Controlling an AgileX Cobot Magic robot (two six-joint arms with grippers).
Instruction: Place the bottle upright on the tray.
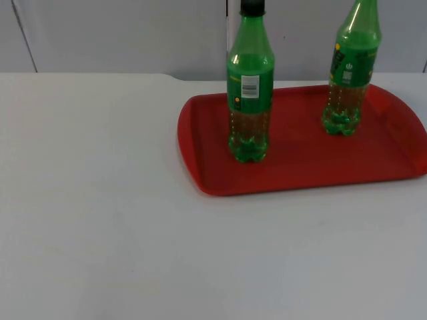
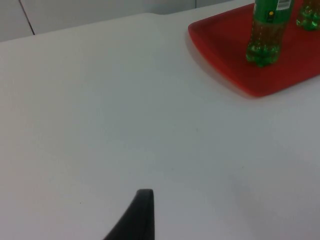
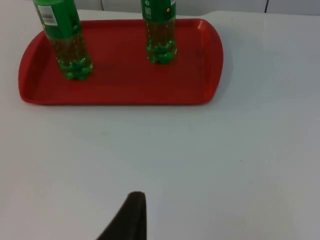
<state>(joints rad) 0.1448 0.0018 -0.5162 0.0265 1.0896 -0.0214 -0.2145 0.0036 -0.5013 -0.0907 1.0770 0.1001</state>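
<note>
Two green bottles stand upright on the red tray, which lies on the white table toward its right side, close to the grey wall. The left bottle has a black cap and a green label with a small white patch; it stands near the tray's left end. The right bottle stands farther back, toward the tray's right half, and its top runs out of the top view. The two are well apart, each resting on its own base, neither tilted.

Both arms are drawn back from the tray. The left gripper hangs over bare table, well away from the tray's near corner; one dark fingertip shows in its wrist view, touching nothing, and I cannot tell whether it is spread or closed. From there the left bottle's lower half is seen standing just inside the tray's rim.

The right gripper also sits back over bare table, facing the tray's long edge. One dark fingertip shows, holding nothing in sight; its state I cannot tell either. Both bottles stand ahead of it on the tray.
</note>
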